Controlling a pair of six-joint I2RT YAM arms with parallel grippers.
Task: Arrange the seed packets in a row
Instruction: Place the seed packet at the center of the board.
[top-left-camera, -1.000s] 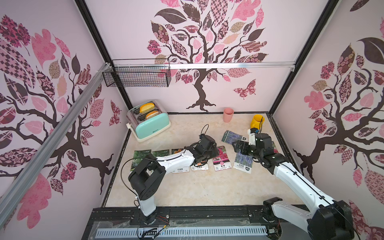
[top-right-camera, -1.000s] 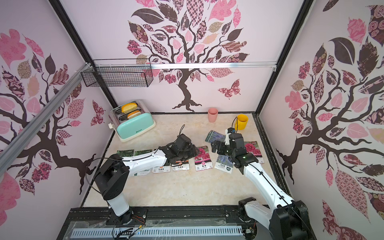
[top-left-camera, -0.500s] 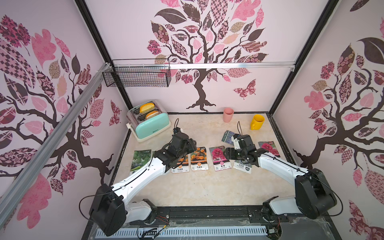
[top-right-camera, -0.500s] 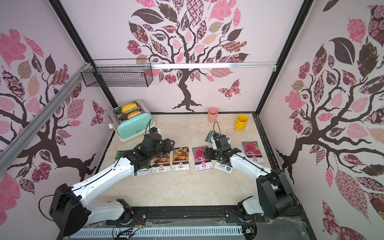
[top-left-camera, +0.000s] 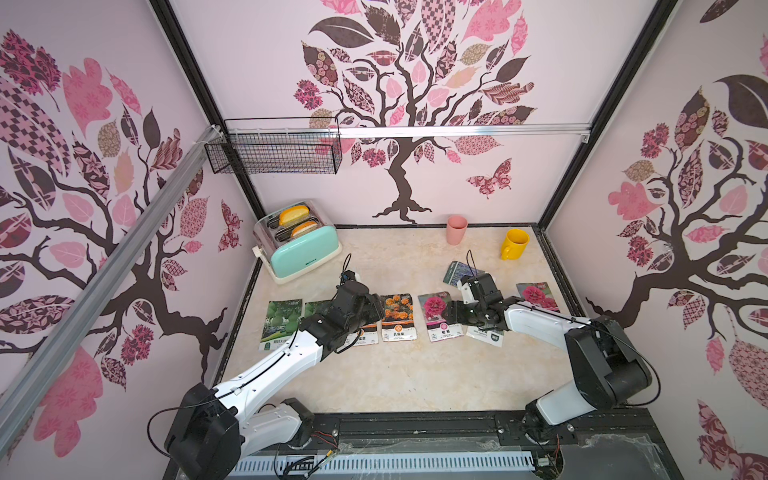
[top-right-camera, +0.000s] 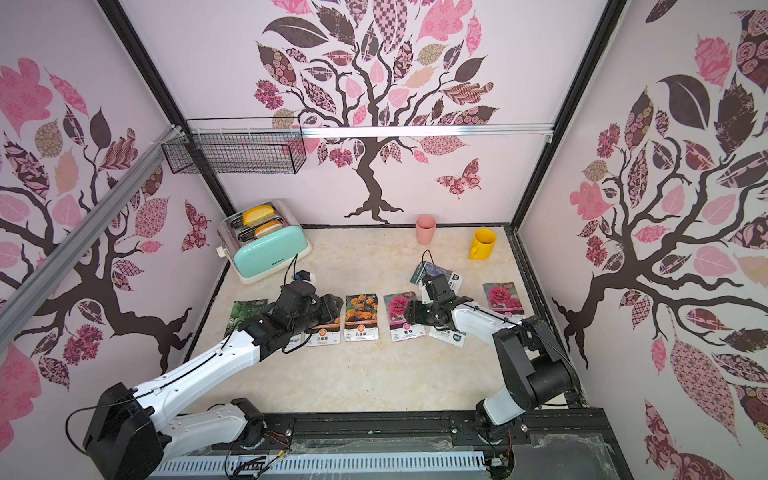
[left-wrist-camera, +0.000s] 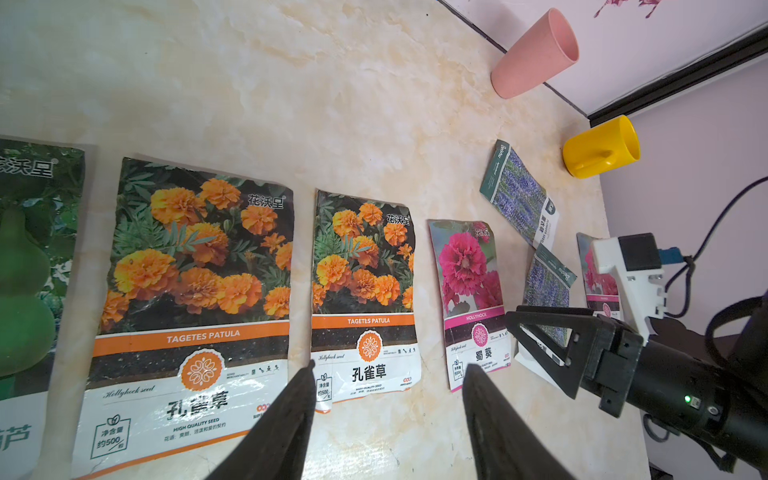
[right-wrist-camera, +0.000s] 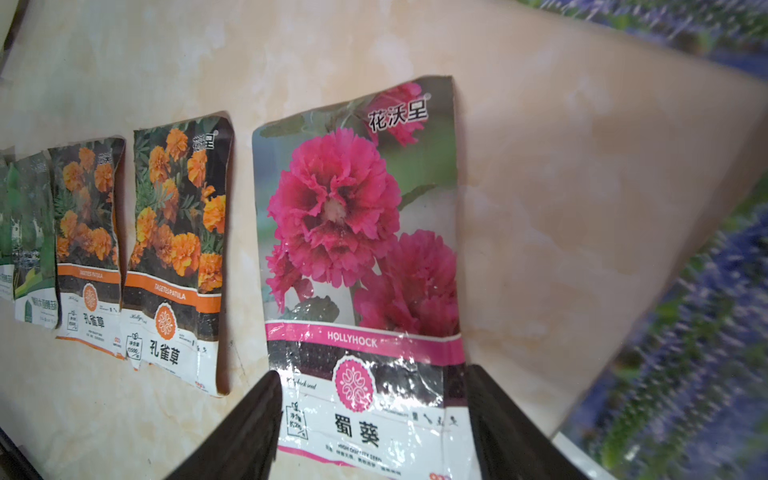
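Note:
Several seed packets lie in a row across the table: a gourd packet (top-left-camera: 281, 320), a second gourd packet (top-left-camera: 318, 308), a marigold packet (left-wrist-camera: 195, 270), another marigold packet (top-left-camera: 398, 318) and a magenta packet (top-left-camera: 436, 313). My left gripper (left-wrist-camera: 389, 368) hovers open over the marigold packets with nothing between its fingers. My right gripper (right-wrist-camera: 372, 372) has its jaws apart, low over the magenta packet's right side; the packet's label end shows between its fingers. A lavender packet (top-left-camera: 484, 334) lies partly under that arm. Another lavender packet (top-left-camera: 457, 272) lies askew behind. A second magenta packet (top-left-camera: 538, 297) lies far right.
A mint toaster (top-left-camera: 301, 253) stands at the back left. A pink cup (top-left-camera: 457, 229) and a yellow mug (top-left-camera: 514, 244) stand at the back right. A wire basket (top-left-camera: 274, 151) hangs on the wall. Walls close in on three sides.
My left gripper has drawn back leftward, uncovering the right-hand marigold packet. My right gripper has shifted left onto the magenta packet's side, covering part of the lavender packet, and its jaws have narrowed.

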